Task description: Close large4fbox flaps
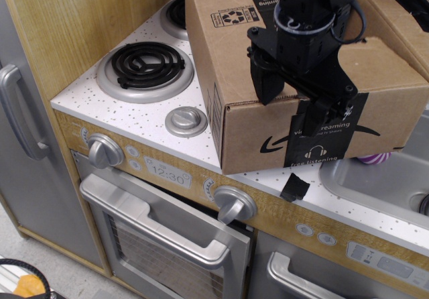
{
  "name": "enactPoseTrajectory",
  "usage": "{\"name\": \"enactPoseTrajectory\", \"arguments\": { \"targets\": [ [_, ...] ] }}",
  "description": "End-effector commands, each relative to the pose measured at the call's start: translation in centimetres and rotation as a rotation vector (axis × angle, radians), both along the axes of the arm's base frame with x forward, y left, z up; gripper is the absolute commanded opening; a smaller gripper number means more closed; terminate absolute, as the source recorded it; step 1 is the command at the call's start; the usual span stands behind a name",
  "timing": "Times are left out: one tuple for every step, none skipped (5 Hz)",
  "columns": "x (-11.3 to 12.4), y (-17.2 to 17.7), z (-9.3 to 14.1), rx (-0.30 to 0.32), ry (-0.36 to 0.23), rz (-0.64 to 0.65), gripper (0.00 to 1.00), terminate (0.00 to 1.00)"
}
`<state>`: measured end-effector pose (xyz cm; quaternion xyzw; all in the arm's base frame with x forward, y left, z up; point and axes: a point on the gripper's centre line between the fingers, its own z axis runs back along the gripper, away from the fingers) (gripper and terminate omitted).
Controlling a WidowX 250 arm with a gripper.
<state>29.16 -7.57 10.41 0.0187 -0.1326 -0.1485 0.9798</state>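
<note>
- So, box (268,121) sits on stove counter (120,104), beside sink (375,178).
- Gripper (295,108) open, holding nothing, just above box's front top edge.
- Left flap (221,51) lies folded down under it.

The gripper (293,101), fingers (265,84) spread, presses a flap (224,44) down on the large4fbox (261,135).

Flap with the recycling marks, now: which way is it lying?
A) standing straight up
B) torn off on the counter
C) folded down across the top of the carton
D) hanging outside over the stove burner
C: the flap with the recycling marks lies across the carton top, with the gripper over its front edge.
</note>
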Motion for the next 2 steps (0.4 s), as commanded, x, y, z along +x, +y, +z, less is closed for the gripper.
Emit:
{"name": "enactPoseTrajectory", "arguments": {
  "targets": [
    [0.8, 0.85, -0.73, -0.001, -0.001, -0.059, 1.0, 0.0],
    [0.37, 0.66, -0.76, 0.013, 0.024, -0.064, 1.0, 1.0]
  ]
}}
